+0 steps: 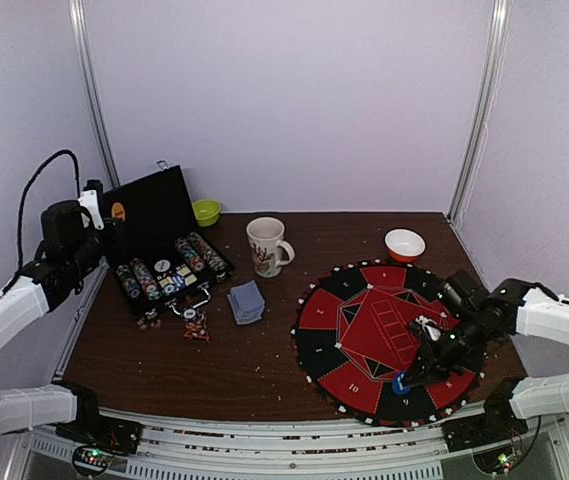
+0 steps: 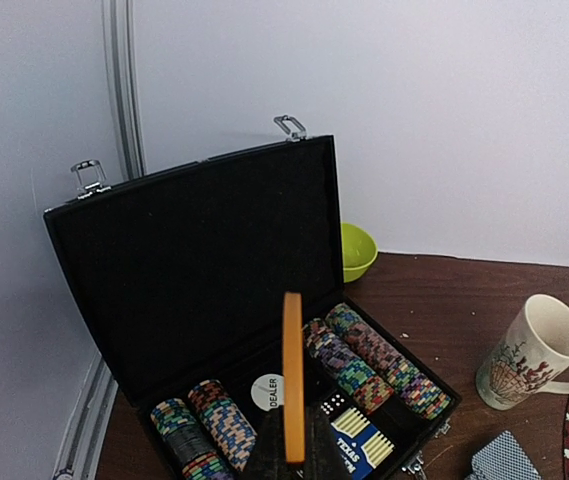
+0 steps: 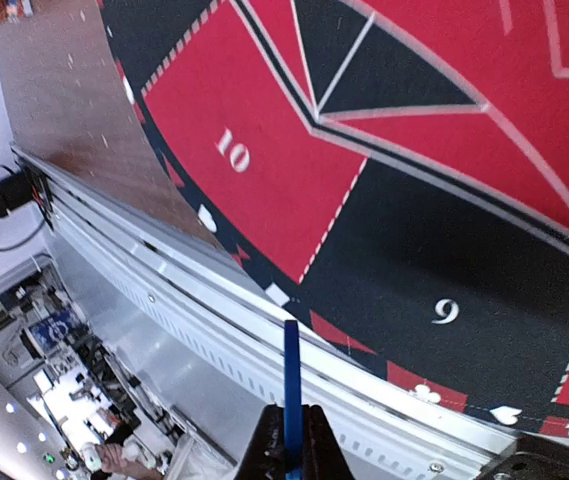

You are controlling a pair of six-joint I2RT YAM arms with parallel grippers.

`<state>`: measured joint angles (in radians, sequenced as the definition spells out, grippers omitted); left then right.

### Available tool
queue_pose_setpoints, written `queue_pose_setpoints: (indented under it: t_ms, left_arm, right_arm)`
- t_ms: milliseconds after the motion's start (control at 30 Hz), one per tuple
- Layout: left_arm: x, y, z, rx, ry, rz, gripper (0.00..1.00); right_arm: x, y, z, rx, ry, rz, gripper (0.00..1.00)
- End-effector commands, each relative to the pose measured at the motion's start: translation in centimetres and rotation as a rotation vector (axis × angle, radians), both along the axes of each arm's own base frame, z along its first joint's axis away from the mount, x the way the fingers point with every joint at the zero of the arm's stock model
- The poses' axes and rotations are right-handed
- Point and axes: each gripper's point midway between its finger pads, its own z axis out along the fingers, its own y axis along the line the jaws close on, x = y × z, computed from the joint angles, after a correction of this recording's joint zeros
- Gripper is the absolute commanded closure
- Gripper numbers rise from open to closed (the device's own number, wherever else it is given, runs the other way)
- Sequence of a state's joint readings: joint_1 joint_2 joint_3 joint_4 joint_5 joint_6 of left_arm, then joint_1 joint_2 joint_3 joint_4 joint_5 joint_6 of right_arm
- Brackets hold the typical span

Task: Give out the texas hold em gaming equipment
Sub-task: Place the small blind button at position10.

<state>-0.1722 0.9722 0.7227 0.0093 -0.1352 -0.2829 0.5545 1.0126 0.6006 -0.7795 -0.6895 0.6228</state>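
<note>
White mug (image 1: 267, 245) and card stack (image 1: 246, 301) between case (image 1: 152, 212) and mat (image 1: 329, 311)

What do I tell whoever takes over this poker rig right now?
Left pincer: shut on the orange disc, held edge-up over the open case.
Right pincer: shut on the blue disc, over the near edge of the mat, by segment 9.
Chips sit racked in the case; the card stack lies between case and mat.
Done: both discs in hand. Left: place them, then hand out chips and cards.
</note>
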Motion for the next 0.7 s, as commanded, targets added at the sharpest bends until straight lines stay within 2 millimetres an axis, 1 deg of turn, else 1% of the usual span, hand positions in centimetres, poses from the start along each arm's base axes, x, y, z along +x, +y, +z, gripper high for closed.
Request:
queue_pose_setpoints:
  t_ms: [0,33,133,200,267,300,333,367,500,667]
  left_arm:
    - [0.4,0.0,1.3,-0.027,-0.050,-0.010,1.00]
    - [0.5,-0.1,1.2,-0.029,-0.049,-0.013,1.00]
    - [0.6,-0.2,1.1,-0.033,-0.045,-0.021,1.00]
    - [0.6,-0.2,1.0,-0.032,-0.040,-0.021,1.00]
    - [0.6,-0.2,1.1,-0.034,-0.042,-0.022,1.00]
    - [0.6,-0.2,1.1,-0.035,-0.043,-0.023,1.00]
    - [0.6,-0.1,1.1,-0.036,-0.043,-0.024,1.00]
    - [0.6,-0.2,1.1,-0.038,-0.044,-0.026,1.00]
    - [0.6,-0.2,1.1,-0.041,-0.044,-0.028,1.00]
    - [0.7,-0.3,1.0,-0.046,-0.040,-0.036,1.00]
  right_arm:
    - [-2.8,2.7,-1.1,0.027,0.084,0.096,1.00]
    - [-3.1,3.2,-1.3,0.031,0.084,0.119,1.00]
    - [-3.0,4.7,-0.8,0.069,0.066,0.162,1.00]
    - [-3.5,4.2,-1.4,0.037,0.083,0.192,1.00]
    - [-4.5,3.0,-3.0,-0.026,0.132,0.202,1.00]
    - [-5.0,2.6,-3.7,-0.043,0.158,0.204,1.00]
    - [-5.4,2.5,-4.0,-0.042,0.168,0.208,1.00]
    - [-5.5,2.8,-3.9,-0.025,0.165,0.216,1.00]
    - [-5.2,5.2,-2.4,0.085,0.130,0.248,1.00]
    - [-5.0,5.2,-3.2,0.066,0.116,0.274,1.00]
